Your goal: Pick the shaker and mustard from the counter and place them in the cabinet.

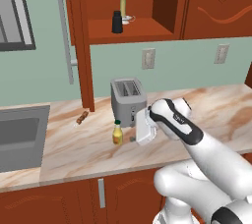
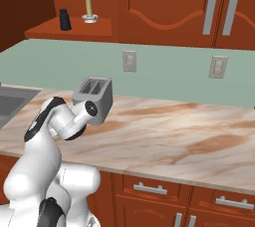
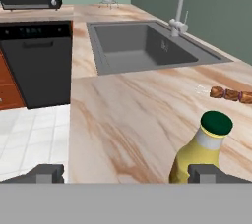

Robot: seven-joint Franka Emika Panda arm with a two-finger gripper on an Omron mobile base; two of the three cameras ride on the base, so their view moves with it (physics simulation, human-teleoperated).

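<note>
The gripper (image 3: 126,173) is gaping wide at the frame's bottom. The mustard (image 3: 201,153) is standing at lower right on the table (image 3: 123,120), just beside one fingertip (image 3: 206,173).

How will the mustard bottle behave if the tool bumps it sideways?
The mustard bottle stands upright, tall and narrow, tapering to a green cap, so it probably tips easily. Its rounded body would likely roll on the smooth counter. It looks like light plastic, so it may skid.

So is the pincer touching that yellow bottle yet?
Not yet. In the hand view the bottle overlaps the right fingertip of the open pincer, but the left base view shows a gap.
</note>
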